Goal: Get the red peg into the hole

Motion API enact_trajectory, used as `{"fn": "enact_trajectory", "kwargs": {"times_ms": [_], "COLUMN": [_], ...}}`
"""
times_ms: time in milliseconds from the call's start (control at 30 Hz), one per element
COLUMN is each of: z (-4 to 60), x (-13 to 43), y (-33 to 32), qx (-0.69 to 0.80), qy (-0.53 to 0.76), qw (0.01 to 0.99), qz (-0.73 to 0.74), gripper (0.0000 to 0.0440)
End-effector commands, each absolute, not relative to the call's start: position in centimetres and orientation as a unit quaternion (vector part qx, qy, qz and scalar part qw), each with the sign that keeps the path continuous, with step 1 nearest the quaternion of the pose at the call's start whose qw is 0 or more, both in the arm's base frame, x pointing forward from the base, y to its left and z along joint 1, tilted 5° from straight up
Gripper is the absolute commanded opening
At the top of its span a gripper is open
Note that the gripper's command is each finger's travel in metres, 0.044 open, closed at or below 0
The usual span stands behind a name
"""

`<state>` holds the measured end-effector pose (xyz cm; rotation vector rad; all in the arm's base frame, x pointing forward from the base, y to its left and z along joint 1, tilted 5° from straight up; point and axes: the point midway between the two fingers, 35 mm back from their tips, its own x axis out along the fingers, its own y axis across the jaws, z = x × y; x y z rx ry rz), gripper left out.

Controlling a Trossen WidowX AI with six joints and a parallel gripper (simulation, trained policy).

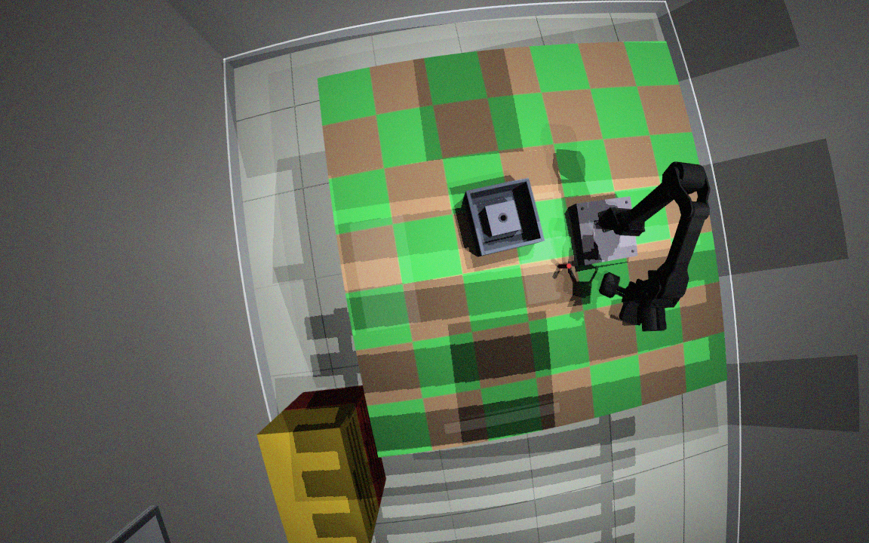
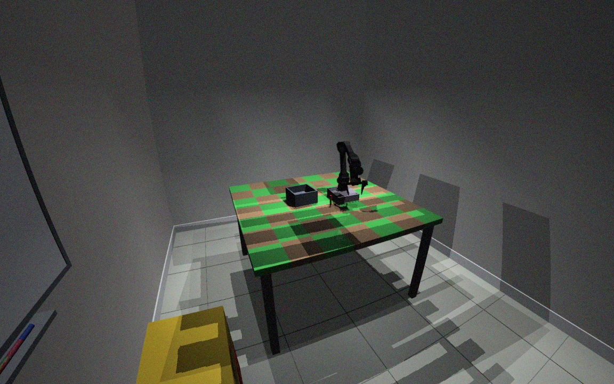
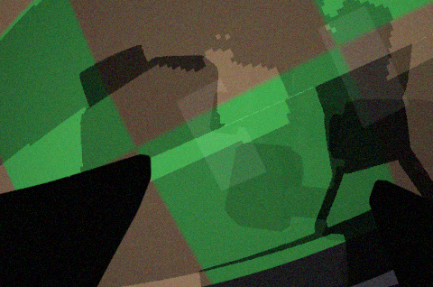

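Observation:
The red peg (image 1: 568, 265) (image 2: 330, 200) stands upright on the checkered table, between the open box and the arm's base. The dark grey open box (image 1: 537, 210) (image 2: 301, 198) stands to the left of the base in the top and exterior views. Inside it lies a light grey plate (image 1: 492, 210) with a dark round hole near its middle. My gripper (image 1: 631, 302) (image 2: 355, 192) (image 3: 264, 180) is open, with its fingers wide apart and nothing between them. It points down above the table, to the right of the peg in the top and exterior views. The peg does not show in the wrist view.
The arm's light mounting base (image 1: 617, 253) (image 2: 352, 198) stands close to the peg, on its right. Its dark side edge shows at the bottom of the wrist view. A yellow block (image 1: 282, 458) (image 2: 161, 348) stands beyond the table edge. Arm shadows cross the table.

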<state>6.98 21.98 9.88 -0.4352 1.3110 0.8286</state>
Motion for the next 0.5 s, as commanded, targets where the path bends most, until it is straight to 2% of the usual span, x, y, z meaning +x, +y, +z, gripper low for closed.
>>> {"fn": "enact_trajectory", "kwargs": {"times_ms": [0,467], "z": [10.1,10.0], "x": [8.2,11.7], "y": [21.4,18.0], "qx": [-0.167,-0.052], "qy": [0.606,0.668], "qw": [0.708,0.733], "qz": [0.321,0.118], "gripper": [0.0440,0.0440]}}
